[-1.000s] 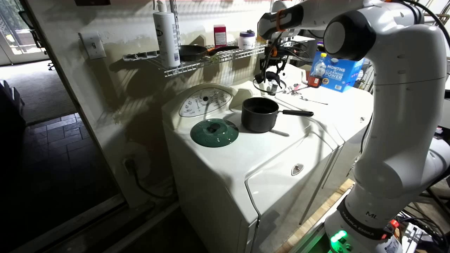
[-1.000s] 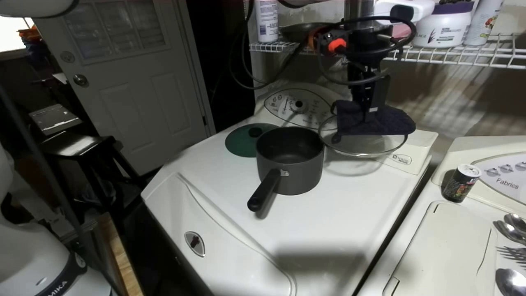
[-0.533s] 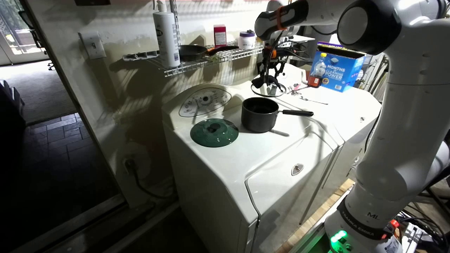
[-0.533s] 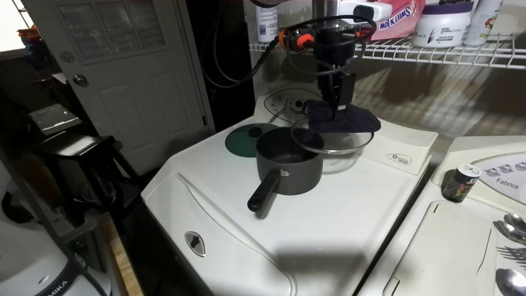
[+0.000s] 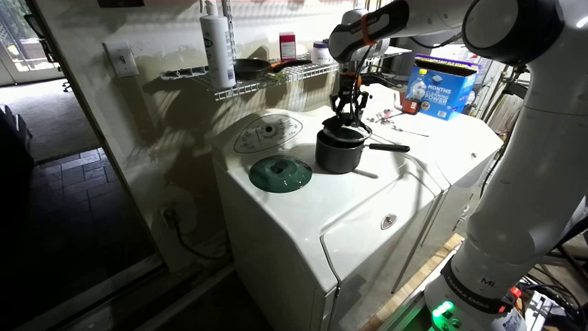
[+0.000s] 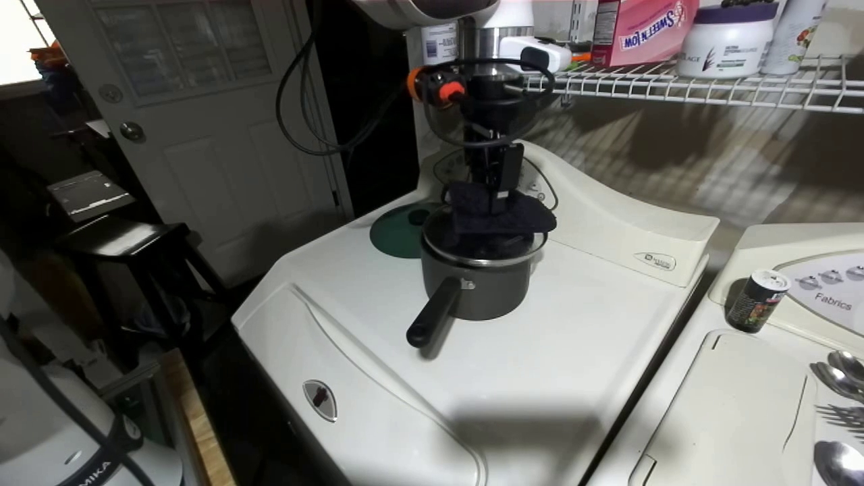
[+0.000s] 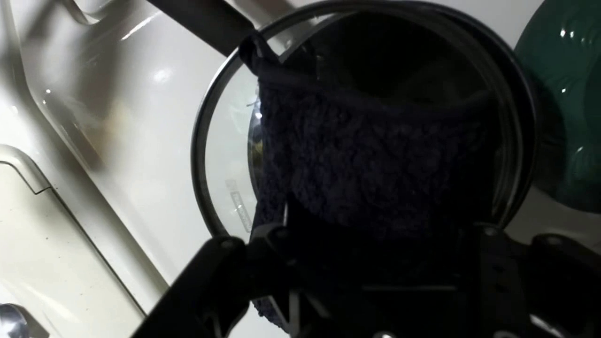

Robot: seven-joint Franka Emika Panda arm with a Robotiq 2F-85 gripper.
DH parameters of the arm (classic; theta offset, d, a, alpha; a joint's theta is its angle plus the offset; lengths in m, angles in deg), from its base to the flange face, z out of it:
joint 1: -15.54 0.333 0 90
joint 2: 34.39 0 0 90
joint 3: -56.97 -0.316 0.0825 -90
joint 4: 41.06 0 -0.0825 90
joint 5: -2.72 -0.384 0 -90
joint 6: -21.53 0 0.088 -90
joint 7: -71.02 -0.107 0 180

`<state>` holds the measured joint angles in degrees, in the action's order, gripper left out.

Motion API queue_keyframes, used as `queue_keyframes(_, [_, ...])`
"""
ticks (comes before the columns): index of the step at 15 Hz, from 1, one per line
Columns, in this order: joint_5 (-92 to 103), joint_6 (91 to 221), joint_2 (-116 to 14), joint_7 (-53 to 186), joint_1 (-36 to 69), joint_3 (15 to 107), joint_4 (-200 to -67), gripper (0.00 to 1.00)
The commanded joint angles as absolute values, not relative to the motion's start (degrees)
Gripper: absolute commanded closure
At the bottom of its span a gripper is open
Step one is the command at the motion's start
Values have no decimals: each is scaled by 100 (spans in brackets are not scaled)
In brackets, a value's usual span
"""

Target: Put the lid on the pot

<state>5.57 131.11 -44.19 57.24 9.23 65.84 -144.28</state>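
Firstly, nearest of all: black two-fingered claw (image 6: 497,202), drawn together, clamped on the next item. Dark navy terry cloth pad (image 7: 357,159) with corner loop; a knob is presumably gripped through it, though hidden. Beneath, round clear glass lid (image 7: 404,61) with metal rim, taken as the task's lid: over the mouth of the dark grey cylindrical metal saucepan (image 6: 489,290), off-centre, overhanging on one side; whether the rims touch cannot be told. Saucepan: upright, straight black handle (image 6: 437,312). Under it, white enamelled machine top, the bench (image 5: 321,202). Just beside the saucepan, glossy dark green round disc (image 5: 280,177) with small black knob. Farther off, white wire shelf (image 5: 275,82) bearing a black frying pan (image 5: 251,69).

Handling note, by judgement: shift the glass lid toward the green disc until the rims agree; keep it level; lower gently; let go only once it sits all round; then lift straight up, lest the cloth, snagging, drag it askew.
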Motion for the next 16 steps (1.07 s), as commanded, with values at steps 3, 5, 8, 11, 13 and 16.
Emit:
queue_keyframes(3, [658,13471,-3806,6137,956,6447,-15162,59])
queue_keyframes(5, [646,13663,-3728,6224,959,6418,-15290,59])
queue_keyframes(8, [626,13902,-3673,6303,962,6390,-15398,59])
queue_keyframes(11, [654,14065,-3684,6286,979,6367,-15432,59])
queue_keyframes(13, [654,14173,-3711,6267,985,6353,-15444,59])
queue_keyframes(16, [688,14275,-3734,6257,996,6339,-15482,59])
